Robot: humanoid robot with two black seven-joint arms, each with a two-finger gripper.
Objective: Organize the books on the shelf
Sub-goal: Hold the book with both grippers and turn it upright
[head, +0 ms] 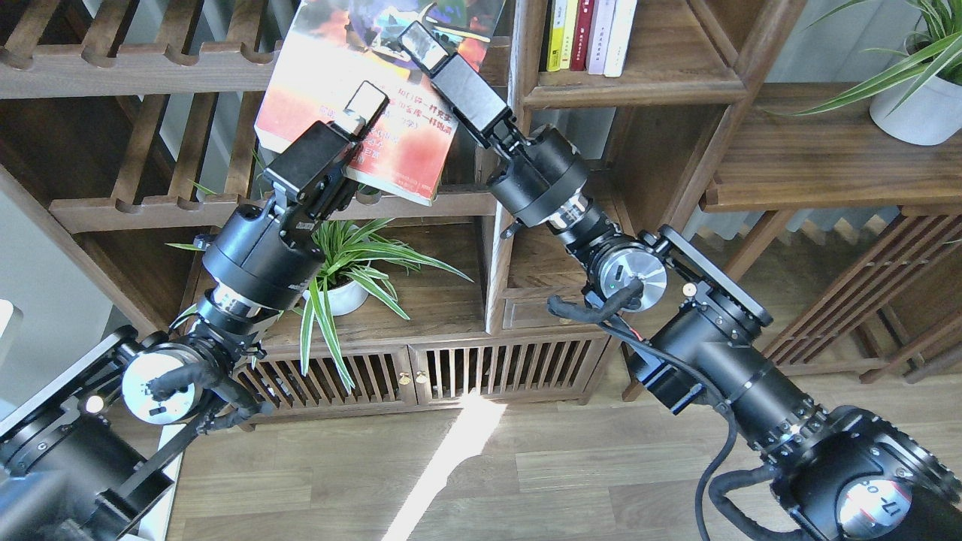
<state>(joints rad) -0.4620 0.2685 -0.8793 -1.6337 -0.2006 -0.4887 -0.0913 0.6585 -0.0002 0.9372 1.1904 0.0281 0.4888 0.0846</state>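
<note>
A thick book (398,143) with a red-orange and dark cover hangs tilted in front of the slatted racks at top centre. My left gripper (361,113) is shut on its lower left part, one pale finger lying on the cover. My right gripper (422,46) is shut on its upper right part, its finger also across the cover. The other finger of each is hidden behind the book. The shelf (639,90), a flat dark board flooring a narrow cubby, lies just right of the book, past an upright post (518,113).
Several upright books (590,34) stand at the cubby's left side. Slatted racks (135,71) fill the left. A spider plant in a white pot (338,297) sits below the held book. Another white plant pot (913,113) stands on the wide board at right.
</note>
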